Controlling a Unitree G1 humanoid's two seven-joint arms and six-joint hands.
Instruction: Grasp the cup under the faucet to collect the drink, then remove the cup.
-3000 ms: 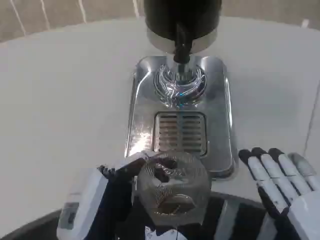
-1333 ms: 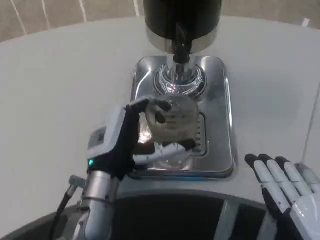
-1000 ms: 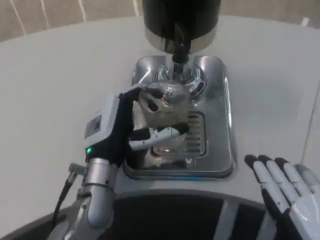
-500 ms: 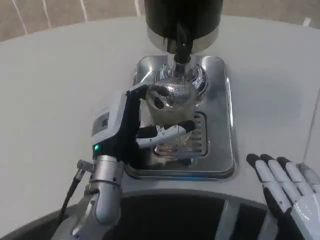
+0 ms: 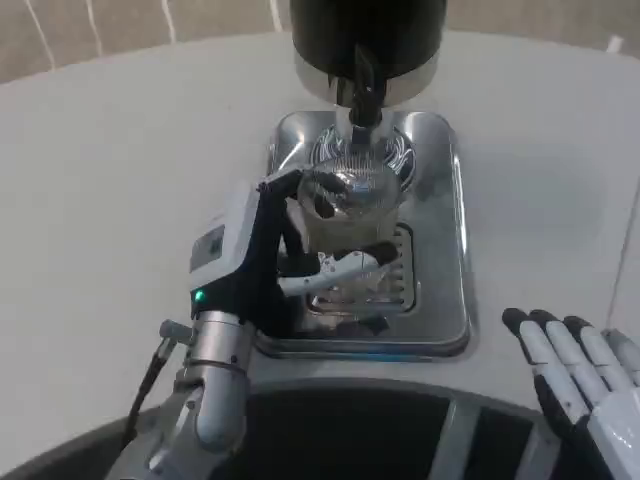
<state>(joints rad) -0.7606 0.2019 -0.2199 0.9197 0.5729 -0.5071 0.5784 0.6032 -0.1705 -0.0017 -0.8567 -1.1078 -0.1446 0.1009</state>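
White bench [image 5: 110, 180] stretches in front of me, carrying a black drink dispenser [image 5: 365, 40] on a shiny steel drip tray [image 5: 455, 290]. My left robot hand [image 5: 265, 265] grips the clear ribbed cup [image 5: 348, 215], fingers wrapped around its side, holding it over the tray directly beneath the faucet [image 5: 362, 90]. My right robot hand [image 5: 580, 375] hovers near the bench's front edge, empty, fingers straight and slightly apart.

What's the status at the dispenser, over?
Left hand grips the clear cup, held over the drip tray just below the faucet. Right hand open, off to the side. Nothing blocking.
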